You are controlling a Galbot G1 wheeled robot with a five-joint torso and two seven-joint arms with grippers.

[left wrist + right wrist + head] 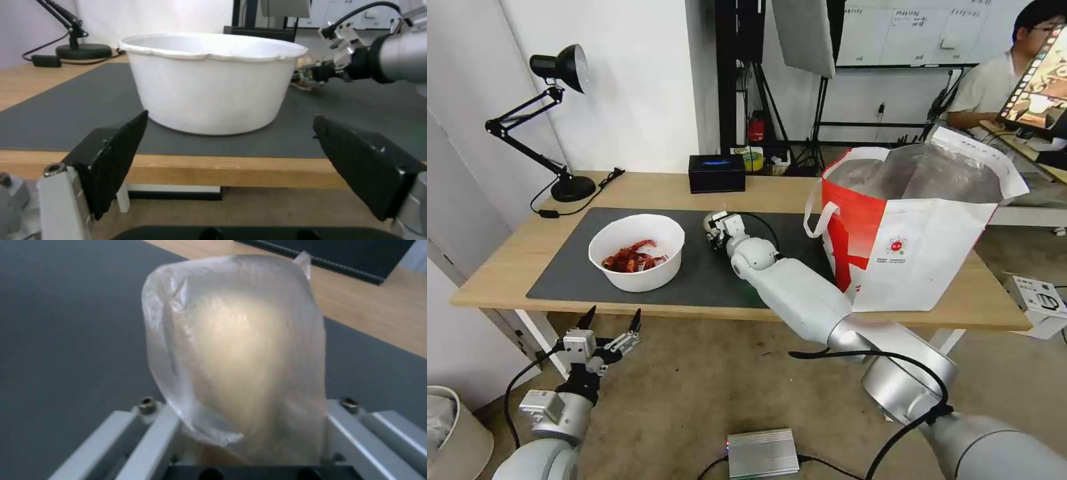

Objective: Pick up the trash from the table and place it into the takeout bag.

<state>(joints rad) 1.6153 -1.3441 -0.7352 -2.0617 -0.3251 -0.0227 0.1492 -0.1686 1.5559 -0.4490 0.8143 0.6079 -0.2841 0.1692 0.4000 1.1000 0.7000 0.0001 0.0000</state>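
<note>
One small knotted clear bag (233,353) sits pinched in our right gripper (715,230) over the dark mat (560,263); soft, light, probably slippery, so we grip the lump. Left gripper (610,320) hangs spread.

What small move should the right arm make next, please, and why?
Probably lift the right tool and carry it toward the takeout bag. The small clear bag already sits between its fingers, low over the mat, and the takeout bag stands open beside it.
</note>
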